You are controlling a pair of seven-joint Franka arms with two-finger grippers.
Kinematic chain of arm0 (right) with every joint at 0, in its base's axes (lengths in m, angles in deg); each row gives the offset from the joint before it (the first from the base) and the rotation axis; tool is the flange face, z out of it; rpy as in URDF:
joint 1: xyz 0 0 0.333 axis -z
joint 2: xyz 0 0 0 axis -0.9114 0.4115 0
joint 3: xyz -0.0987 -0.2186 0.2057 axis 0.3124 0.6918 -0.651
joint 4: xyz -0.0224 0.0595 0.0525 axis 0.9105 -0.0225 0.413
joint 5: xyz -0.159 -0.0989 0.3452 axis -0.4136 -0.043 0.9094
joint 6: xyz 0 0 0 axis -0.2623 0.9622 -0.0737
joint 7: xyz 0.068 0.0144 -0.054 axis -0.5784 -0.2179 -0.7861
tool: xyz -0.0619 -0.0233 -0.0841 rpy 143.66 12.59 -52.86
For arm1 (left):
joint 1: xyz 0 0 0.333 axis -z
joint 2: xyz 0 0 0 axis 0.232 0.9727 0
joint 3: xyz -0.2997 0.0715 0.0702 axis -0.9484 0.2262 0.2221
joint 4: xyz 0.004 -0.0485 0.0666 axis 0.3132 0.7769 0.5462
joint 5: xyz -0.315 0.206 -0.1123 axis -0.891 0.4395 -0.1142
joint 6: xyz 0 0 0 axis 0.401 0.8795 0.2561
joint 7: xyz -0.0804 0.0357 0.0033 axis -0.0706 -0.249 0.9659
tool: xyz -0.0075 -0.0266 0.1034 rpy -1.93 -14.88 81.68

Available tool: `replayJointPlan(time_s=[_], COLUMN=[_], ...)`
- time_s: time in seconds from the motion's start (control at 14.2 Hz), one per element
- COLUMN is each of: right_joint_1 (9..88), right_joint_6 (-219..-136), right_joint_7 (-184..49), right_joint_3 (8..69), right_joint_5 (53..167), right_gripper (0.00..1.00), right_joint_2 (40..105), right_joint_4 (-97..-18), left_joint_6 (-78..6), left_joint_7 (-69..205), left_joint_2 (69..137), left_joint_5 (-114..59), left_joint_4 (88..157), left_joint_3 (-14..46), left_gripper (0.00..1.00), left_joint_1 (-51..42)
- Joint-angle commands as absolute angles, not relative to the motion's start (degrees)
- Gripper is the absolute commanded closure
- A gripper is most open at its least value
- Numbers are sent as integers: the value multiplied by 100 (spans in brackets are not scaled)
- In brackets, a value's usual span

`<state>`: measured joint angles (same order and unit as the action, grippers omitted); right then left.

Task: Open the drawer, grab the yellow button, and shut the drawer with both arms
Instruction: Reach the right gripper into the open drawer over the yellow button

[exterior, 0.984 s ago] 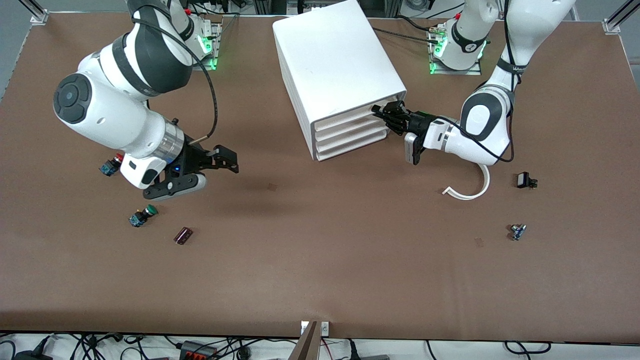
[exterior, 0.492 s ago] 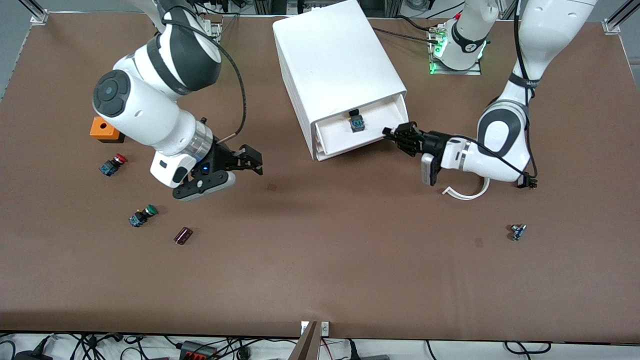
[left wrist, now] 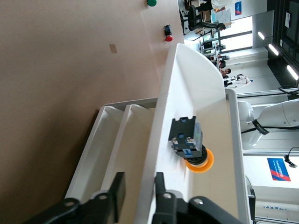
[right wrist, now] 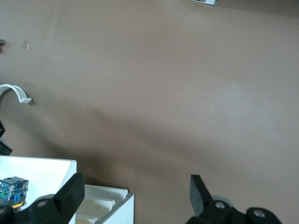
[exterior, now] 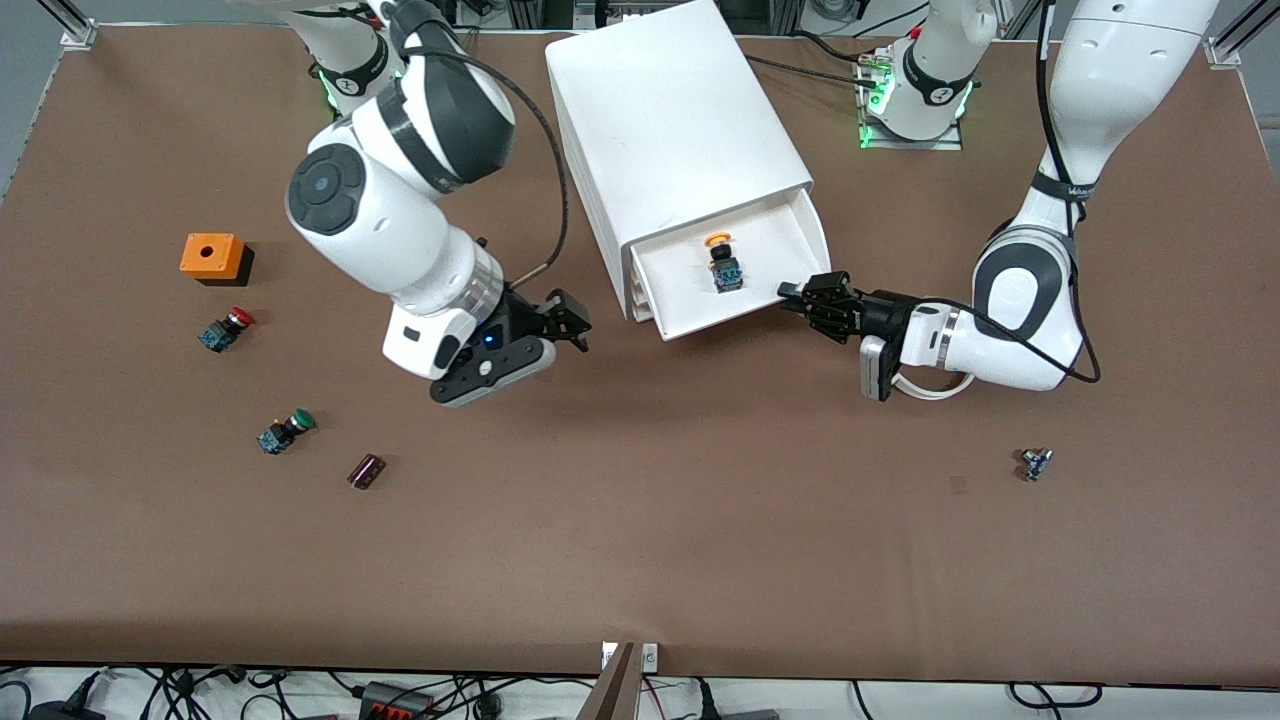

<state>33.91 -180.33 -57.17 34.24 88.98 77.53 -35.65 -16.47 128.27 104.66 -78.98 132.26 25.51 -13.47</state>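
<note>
The top drawer [exterior: 690, 300] of the white cabinet [exterior: 670, 120] stands pulled out. In it lies the button [exterior: 722, 262], its yellow-orange cap toward the cabinet; the left wrist view shows the button [left wrist: 189, 142] on the drawer floor [left wrist: 196, 88]. My left gripper [exterior: 800, 294] is at the drawer's front corner toward the left arm's end. Its fingers [left wrist: 139, 186] are open, straddling the front wall with a gap on one side. My right gripper [exterior: 568, 322] hangs open and empty over the table beside the cabinet's front. The right gripper [right wrist: 135, 189] also sees the drawer's corner [right wrist: 42, 170].
An orange box [exterior: 213, 257], a red-capped button [exterior: 224, 329], a green-capped button [exterior: 284, 431] and a small dark part [exterior: 366, 471] lie toward the right arm's end. A white curved strip [exterior: 925, 388] lies under the left arm, with a small part [exterior: 1036, 463] nearer the camera.
The drawer has slid out from shut to well open, drawn by my left gripper, whose fingers have now loosened on the front wall. My right arm has swung toward the cabinet.
</note>
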Motion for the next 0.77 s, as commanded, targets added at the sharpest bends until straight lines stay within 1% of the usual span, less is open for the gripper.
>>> replayJointPlan(time_s=[0.0,0.07,0.28,0.35,0.42,0.56,0.7], right_joint_1=[3090,2941,2511,2388,2238,1975,1781], right_joint_6=[-17989,-17989,-17989,-17989,-17989,-17989,-17989], right_joint_7=[-5276,-5179,-4793,-4678,-4529,-4134,-3799], right_joint_3=[3472,3481,3489,3489,3489,3507,3516], right_joint_5=[8672,8497,7891,7645,7530,7511,7502], right_gripper=[0,0,0,0,0,0,0], right_joint_2=[7891,7926,8084,8163,8260,8488,8725], right_joint_4=[-3155,-3067,-2830,-2759,-2680,-2373,-2092], left_joint_6=[-1650,-1632,-1238,-1141,-1001,-571,-192], left_joint_7=[12709,12570,11544,11201,10710,9630,8705], left_joint_2=[10556,10460,10178,10160,10160,10177,10169], left_joint_5=[-7748,-7748,-7600,-7172,-6637,-5809,-5079], left_joint_4=[13035,13018,12878,12633,12222,11466,10919], left_joint_3=[2537,2537,2607,2624,2642,2633,2590], left_gripper=[0,0,0,0,0,0,0], left_joint_1=[-1447,-1482,-1517,-1526,-1552,-1570,-1544])
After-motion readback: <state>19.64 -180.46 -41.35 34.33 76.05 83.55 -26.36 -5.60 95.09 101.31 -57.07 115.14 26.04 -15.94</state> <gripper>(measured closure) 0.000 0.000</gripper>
